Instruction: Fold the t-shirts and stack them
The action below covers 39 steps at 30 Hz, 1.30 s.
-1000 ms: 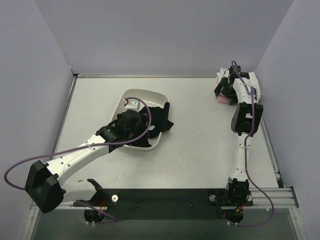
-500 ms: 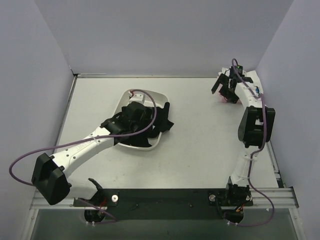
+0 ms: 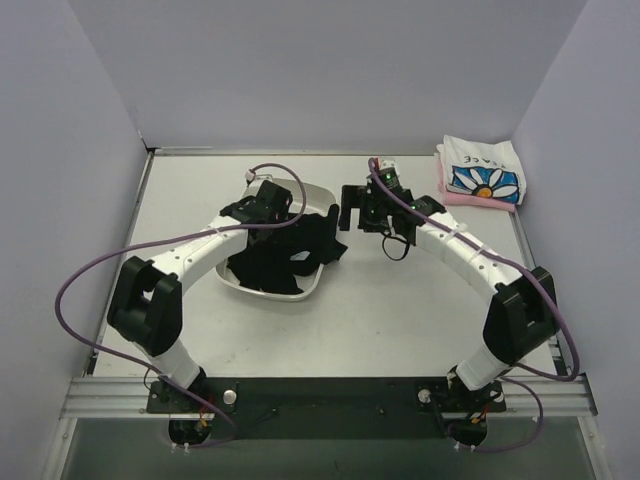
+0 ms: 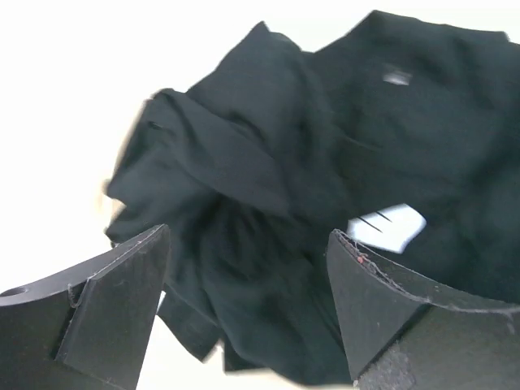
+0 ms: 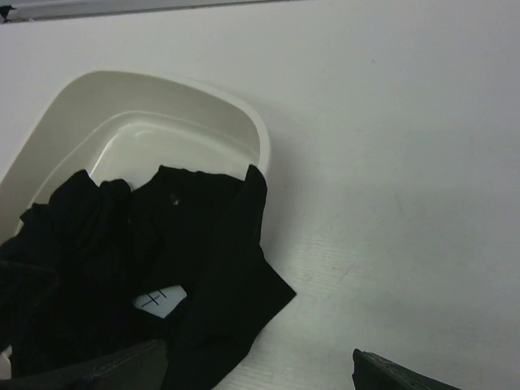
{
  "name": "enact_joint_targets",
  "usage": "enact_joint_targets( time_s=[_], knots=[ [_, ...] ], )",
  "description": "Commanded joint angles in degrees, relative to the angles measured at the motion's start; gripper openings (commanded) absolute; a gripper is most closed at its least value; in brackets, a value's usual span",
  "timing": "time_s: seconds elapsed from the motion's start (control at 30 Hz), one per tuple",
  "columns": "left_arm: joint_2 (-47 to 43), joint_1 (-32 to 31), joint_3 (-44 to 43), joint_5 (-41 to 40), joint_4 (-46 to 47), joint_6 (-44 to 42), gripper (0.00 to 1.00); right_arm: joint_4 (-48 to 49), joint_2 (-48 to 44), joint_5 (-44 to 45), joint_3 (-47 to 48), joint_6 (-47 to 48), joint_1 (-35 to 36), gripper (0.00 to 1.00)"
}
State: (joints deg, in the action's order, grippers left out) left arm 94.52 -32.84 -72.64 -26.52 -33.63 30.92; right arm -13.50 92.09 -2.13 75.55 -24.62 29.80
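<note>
The black t-shirt [image 3: 285, 255] lies crumpled in a white tray [image 3: 303, 291], one flap hanging over the right rim onto the table. Its white tag [image 4: 388, 227] faces up. My left gripper [image 3: 268, 212] hovers open just above the bundle; in the left wrist view the cloth [image 4: 284, 162] fills the space past the spread fingertips [image 4: 248, 276], apart from them. My right gripper [image 3: 352, 208] stands open just right of the tray, over the draped flap [image 5: 219, 309], holding nothing. The white daisy-print t-shirt [image 3: 482, 178] lies folded on the pink one [image 3: 462, 199] at the back right.
The tray's far half [image 5: 162, 97] shows bare plastic. Grey walls close in the table on the left, back and right. The arm bases stand on the dark rail [image 3: 330, 400] along the near edge.
My right arm has swung left from the folded stack in the back right corner to the tray, uncovering the stack. My left arm has shifted toward the tray's back edge.
</note>
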Motion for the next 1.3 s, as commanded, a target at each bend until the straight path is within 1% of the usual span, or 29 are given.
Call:
enact_joint_targets(
  time_s=[0.0, 0.17, 0.33, 0.37, 0.43, 0.47, 0.5, 0.53, 0.57, 0.6, 0.7, 0.8, 0.83, 0.9, 0.93, 0.97, 1.0, 1.07, 1.1, 1.17, 1.2, 1.23, 1.27],
  knots=[
    [3.6, 3.0, -3.5, -1.7, -1.3, 1.0, 0.87, -0.3, -5.5, 6.5, -5.7, 1.9, 3.1, 1.00],
    [10.7, 4.2, -5.5, -0.6, 0.1, 0.5, 0.87, 0.1, -11.8, 6.3, -11.8, 1.5, 5.8, 1.00],
    [16.5, 4.3, -6.5, -0.8, 0.7, 0.9, 0.87, -1.1, -18.0, 8.2, -14.6, 1.7, 7.6, 1.00],
    [17.2, 4.3, -6.5, -0.6, 0.8, 1.2, 0.86, -1.8, -18.9, 8.4, -14.8, 1.9, 7.8, 1.00],
    [18.8, 4.3, -5.7, 0.0, 1.4, 1.6, 0.81, -2.1, -21.2, 9.0, -15.6, 2.1, 8.0, 1.00],
    [19.4, 4.3, -5.5, 0.6, 1.8, 2.0, 0.77, -2.6, -21.7, 9.2, -15.9, 2.2, 8.1, 1.00],
    [19.8, 4.3, -5.2, 0.9, 2.0, 2.2, 0.50, -2.8, -22.9, 9.4, -16.3, 2.3, 8.1, 1.00],
    [20.7, 4.3, -5.1, 1.3, 2.3, 2.2, 0.30, -2.9, -23.4, 9.6, -16.6, 2.2, 8.1, 1.00],
    [21.1, 4.3, -5.0, 1.4, 2.1, 2.9, 0.07, -3.2, -23.9, 9.7, -16.8, 2.1, 8.2, 1.00],
    [21.5, 4.2, -5.0, 1.6, 2.0, 3.3, 0.00, -3.3, -24.4, 9.7, -17.1, 2.0, 8.2, 1.00],
    [21.3, 3.5, -4.6, 2.2, 2.1, 3.2, 0.00, -3.7, -26.3, 9.8, -18.2, 1.9, 8.3, 1.00],
    [16.9, 1.3, -6.5, 1.0, 0.3, 2.9, 0.00, -4.3, -28.0, 10.4, -19.6, 1.8, 8.4, 1.00],
    [13.3, 0.5, -7.7, -1.1, -0.3, 2.7, 0.00, -4.3, -28.6, 10.4, -20.5, 1.7, 8.4, 1.00],
    [9.0, -2.3, -14.8, -2.4, -3.7, 0.7, 0.00, -4.4, -30.1, 10.5, -21.3, 1.3, 8.5, 1.00],
    [7.9, -3.2, -18.7, -2.5, -7.1, 0.3, 0.00, -4.8, -30.5, 10.5, -21.9, 1.2, 8.5, 1.00],
    [7.2, -5.0, -22.5, -2.7, -8.6, -1.3, 0.00, -5.0, -30.9, 10.5, -22.3, 0.9, 8.6, 1.00],
    [6.2, -6.3, -31.1, -3.0, -10.2, -2.2, 0.00, -5.0, -31.9, 11.0, -22.7, 0.8, 8.8, 1.00],
    [6.5, -8.4, -40.1, -4.0, -14.6, -4.9, 0.00, -5.7, -33.2, 11.5, -24.2, 0.5, 9.3, 1.00],
    [7.5, -10.5, -50.2, -3.8, -15.9, -5.9, 0.00, -5.9, -34.7, 12.0, -24.7, -0.1, 9.5, 1.00],
    [9.2, -12.6, -60.3, -2.8, -19.2, -8.6, 0.00, -6.7, -36.5, 13.4, -26.2, -0.6, 9.7, 1.00],
    [11.1, -14.3, -64.7, -1.5, -19.8, -9.5, 0.00, -7.2, -38.4, 14.3, -26.6, -1.1, 9.9, 1.00],
    [12.2, -15.2, -73.1, 1.1, -21.1, -10.4, 0.00, -8.3, -39.3, 16.3, -26.9, -1.2, 10.1, 1.00],
    [13.0, -15.9, -76.1, 3.1, -21.1, -11.0, 0.00, -9.0, -40.3, 17.4, -27.0, -1.5, 10.4, 1.00]
  ],
)
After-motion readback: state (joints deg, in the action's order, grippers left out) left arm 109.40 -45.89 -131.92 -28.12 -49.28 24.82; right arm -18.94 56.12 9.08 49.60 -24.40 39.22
